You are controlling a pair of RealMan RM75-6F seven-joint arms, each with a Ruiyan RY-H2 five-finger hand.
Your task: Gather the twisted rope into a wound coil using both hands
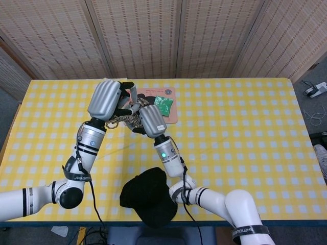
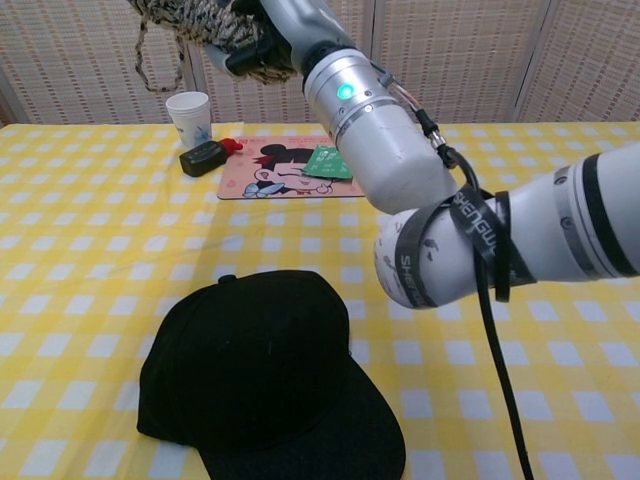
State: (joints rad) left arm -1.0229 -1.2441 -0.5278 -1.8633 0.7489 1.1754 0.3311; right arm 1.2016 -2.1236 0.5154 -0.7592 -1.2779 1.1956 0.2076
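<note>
Both arms are glossy white tubes with rounded elbow joints, ringed by black bands. Each forearm narrows to a silver-grey metal cylinder at the wrist. The left robot hand (image 1: 109, 99) has a ribbed, silver-grey back shell and black fingers; the right robot hand (image 1: 149, 120) has the same ribbed silver shell. A green light glows on the right wrist cylinder, a blue one on the left. Black cables run along both arms, and a black strap with white lettering wraps the right arm.
</note>
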